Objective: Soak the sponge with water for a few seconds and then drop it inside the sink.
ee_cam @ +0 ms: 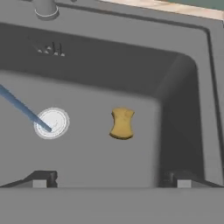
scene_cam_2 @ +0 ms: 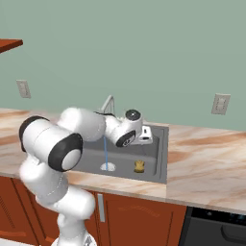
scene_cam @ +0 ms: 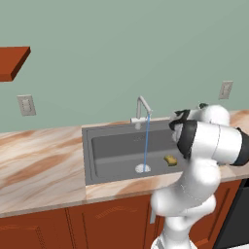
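Now the sink holds the sponge on its floor, right of the drain and the water. Above, the gripper hangs wide open, empty; it should retreat straight upward.

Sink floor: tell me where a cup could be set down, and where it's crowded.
Bare floor lies between the sponge and the sink's right wall, and along the back wall. Crowded at the drain, where the water lands.

I'm looking at a kitchen, marble counter around a sink, wooden cabinets beneath it
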Controlling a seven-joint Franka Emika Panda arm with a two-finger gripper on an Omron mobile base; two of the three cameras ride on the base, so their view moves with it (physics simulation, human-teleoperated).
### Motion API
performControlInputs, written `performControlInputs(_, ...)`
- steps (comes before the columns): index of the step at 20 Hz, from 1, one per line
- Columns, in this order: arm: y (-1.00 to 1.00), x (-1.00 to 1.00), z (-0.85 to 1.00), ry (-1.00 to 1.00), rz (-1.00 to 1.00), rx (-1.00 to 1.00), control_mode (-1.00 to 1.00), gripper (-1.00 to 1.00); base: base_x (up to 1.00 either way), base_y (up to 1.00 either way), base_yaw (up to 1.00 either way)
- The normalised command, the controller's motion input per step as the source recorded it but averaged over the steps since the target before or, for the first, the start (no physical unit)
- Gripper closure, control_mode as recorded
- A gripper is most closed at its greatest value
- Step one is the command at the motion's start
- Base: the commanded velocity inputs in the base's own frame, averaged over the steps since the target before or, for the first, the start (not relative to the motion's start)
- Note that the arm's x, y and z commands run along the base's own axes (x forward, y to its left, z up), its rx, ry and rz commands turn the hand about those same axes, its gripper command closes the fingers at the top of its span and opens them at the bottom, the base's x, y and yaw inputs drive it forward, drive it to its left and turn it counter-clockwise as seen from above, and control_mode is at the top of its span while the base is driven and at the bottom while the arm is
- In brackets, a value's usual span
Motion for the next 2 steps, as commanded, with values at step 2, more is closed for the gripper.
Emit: performControlInputs(2,0.06,-0.18,0.59,0.00,0.00,0.00,-1.00,-1.00,0.00,0.00,0.00)
